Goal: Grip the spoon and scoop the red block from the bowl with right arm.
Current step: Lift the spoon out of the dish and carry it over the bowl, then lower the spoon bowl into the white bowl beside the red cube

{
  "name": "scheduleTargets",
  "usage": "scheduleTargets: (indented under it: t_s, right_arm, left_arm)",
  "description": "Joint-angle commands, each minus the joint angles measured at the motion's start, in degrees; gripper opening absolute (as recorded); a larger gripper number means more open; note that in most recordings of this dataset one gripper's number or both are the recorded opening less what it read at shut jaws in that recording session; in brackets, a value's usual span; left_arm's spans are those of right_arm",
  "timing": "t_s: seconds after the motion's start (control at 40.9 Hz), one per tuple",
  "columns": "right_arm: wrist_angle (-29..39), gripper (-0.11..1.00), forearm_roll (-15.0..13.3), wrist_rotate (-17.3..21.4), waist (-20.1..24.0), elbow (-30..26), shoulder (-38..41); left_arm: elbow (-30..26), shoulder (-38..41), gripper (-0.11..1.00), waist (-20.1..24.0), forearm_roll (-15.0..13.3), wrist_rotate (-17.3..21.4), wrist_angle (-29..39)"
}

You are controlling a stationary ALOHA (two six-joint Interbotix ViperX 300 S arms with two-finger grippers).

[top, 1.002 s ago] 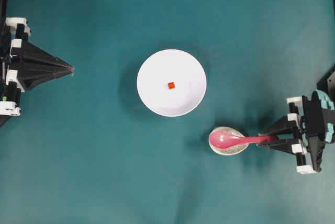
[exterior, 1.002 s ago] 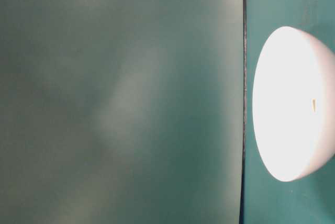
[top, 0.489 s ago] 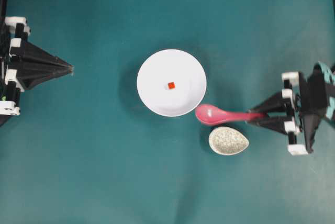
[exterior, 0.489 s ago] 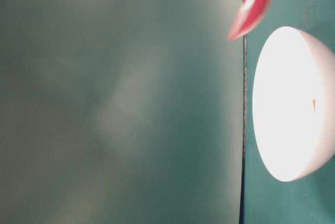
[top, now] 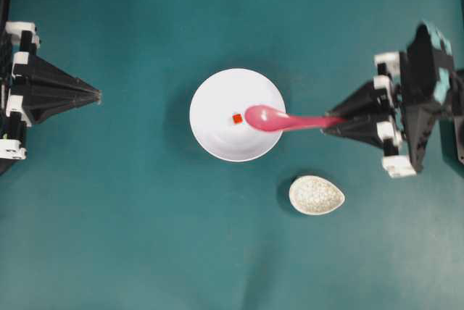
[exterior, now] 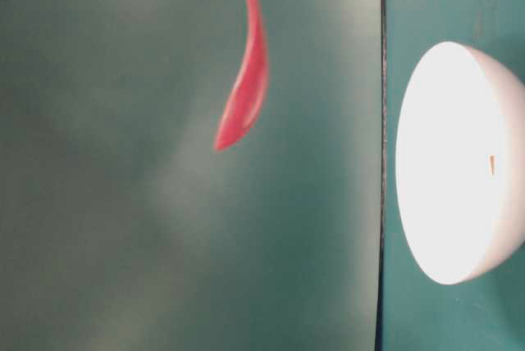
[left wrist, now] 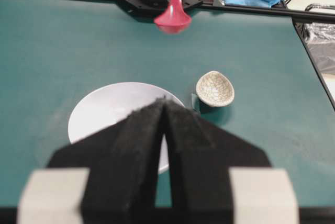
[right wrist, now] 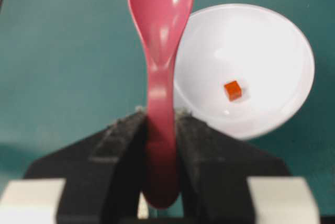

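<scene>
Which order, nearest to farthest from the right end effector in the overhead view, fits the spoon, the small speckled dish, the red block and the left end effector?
1. Spoon: held in the right end effector, reaching left over the bowl.
2. Speckled dish: below and slightly left.
3. Red block: inside the bowl, further left.
4. Left end effector: far left edge.

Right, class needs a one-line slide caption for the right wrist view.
Right gripper holds the pink spoon by its handle, beside the white bowl containing a red block.
</scene>
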Motion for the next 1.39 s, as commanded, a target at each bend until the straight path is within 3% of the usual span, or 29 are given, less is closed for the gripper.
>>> scheduleTargets:
  t_s: [0.0, 0.269, 0.513, 0.733, 0.953, 1.124, 1.369]
  right_arm:
    - [5.27, 0.25, -0.18, -0.09, -3.60, -4.57, 0.18]
    - [20.48, 0.25, -0.18, 1.85, -13.62, -13.27, 5.27]
    - [34.19, 0.25, -0.88, 12.22, -18.54, -21.80, 13.89]
    - [47.02, 0.25, -8.35, 22.50, -18.63, -29.97, 20.92]
    - [56.07, 0.25, -20.74, 31.99, -17.93, -36.47, 25.31]
    - [61.08, 0.25, -26.02, 32.96, -14.94, -39.29, 27.42]
    - [62.05, 0.25, -30.32, 33.31, -11.16, -41.84, 30.23]
  left_arm:
    - [-1.93, 0.18, 0.01, 0.00, 0.00, 0.09, 0.26]
    - [-1.85, 0.00, 0.01, 0.00, 0.00, 0.18, 0.97]
    - [-1.93, -0.62, 0.01, -0.09, 0.00, 0.70, 2.02]
    - [-2.02, -1.23, 0.01, 0.00, 0.18, 1.14, 2.64]
    - [-2.02, -1.41, 0.01, -0.09, 0.18, 1.14, 2.64]
    - [-2.02, -1.49, 0.01, 0.00, 0.18, 1.14, 3.16]
    - [-2.02, -1.41, 0.01, 0.00, 0.18, 1.32, 3.25]
